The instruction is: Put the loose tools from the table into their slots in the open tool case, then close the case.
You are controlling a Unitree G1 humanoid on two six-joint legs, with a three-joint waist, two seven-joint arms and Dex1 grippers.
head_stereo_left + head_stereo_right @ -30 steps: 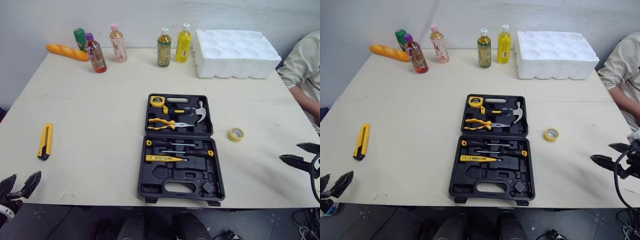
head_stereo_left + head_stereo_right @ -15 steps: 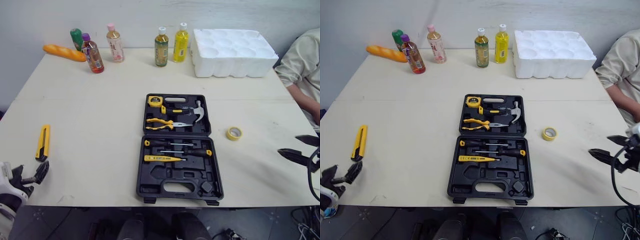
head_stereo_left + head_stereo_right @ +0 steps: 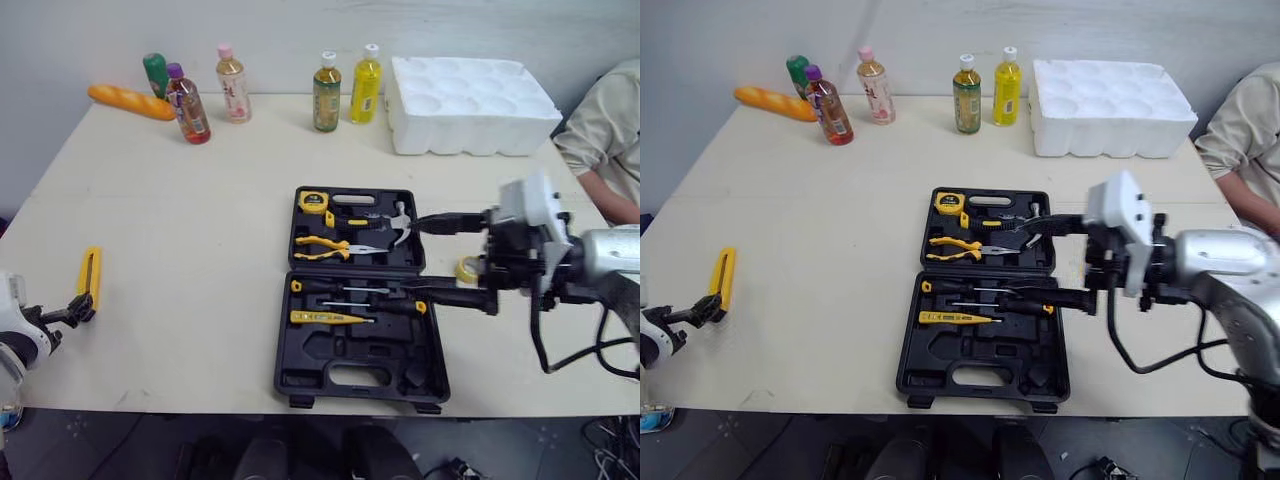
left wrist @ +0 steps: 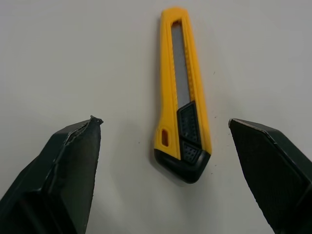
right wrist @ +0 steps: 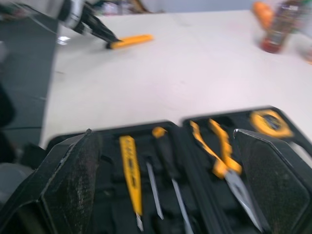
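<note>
The black tool case [image 3: 300, 360] lies open mid-table, holding a tape measure [image 3: 314, 202], hammer [image 3: 398, 225], pliers [image 3: 325, 247], screwdrivers [image 3: 350, 290] and a yellow tester [image 3: 325, 317]. A yellow utility knife [image 3: 90, 278] lies loose at the table's left. My left gripper [image 3: 75, 310] is open just short of the knife's near black end, and the knife [image 4: 183, 92] lies between the finger lines. My right gripper [image 3: 408, 254] hovers open over the case's right side, holding nothing. A yellow tape roll [image 3: 467, 268] lies right of the case, partly hidden behind that gripper.
Several bottles [image 3: 327, 92] and a bread loaf [image 3: 132, 102] line the table's far edge. A white foam tray [image 3: 470, 105] stands at the back right. A person's sleeve [image 3: 605, 130] is at the right edge.
My right arm has swung from the table's right edge leftward over the open case. My left gripper has moved level from the table's near left corner to the knife's near end.
</note>
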